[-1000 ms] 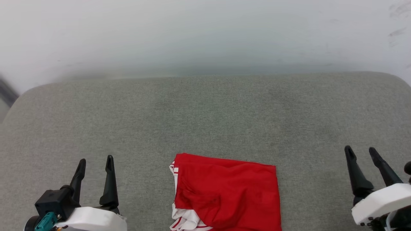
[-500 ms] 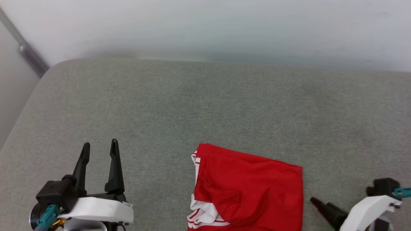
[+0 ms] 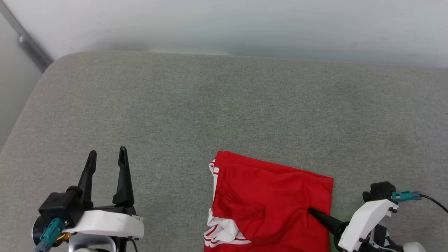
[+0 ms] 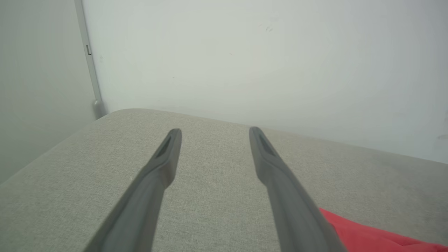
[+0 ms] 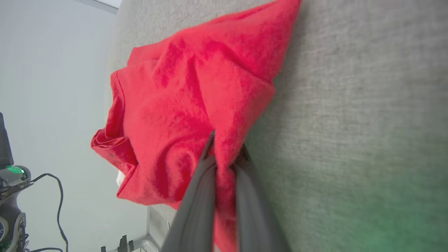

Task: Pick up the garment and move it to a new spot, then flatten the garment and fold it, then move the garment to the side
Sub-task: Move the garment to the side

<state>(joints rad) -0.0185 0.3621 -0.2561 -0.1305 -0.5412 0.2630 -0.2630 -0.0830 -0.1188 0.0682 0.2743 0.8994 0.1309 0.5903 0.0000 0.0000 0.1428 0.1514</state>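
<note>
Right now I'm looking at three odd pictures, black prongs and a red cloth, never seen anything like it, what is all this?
It is a two-armed robot. The wide picture comes from its head camera, looking down at a grey fabric-covered table top. The other two come from wrist cameras, each looking along that claw's two dark fingers. A folded red jersey T-shirt with white striped trim lies on the table. The left claw hangs open, holding nothing. The right claw is pinched shut on the shirt near its right edge.
</note>
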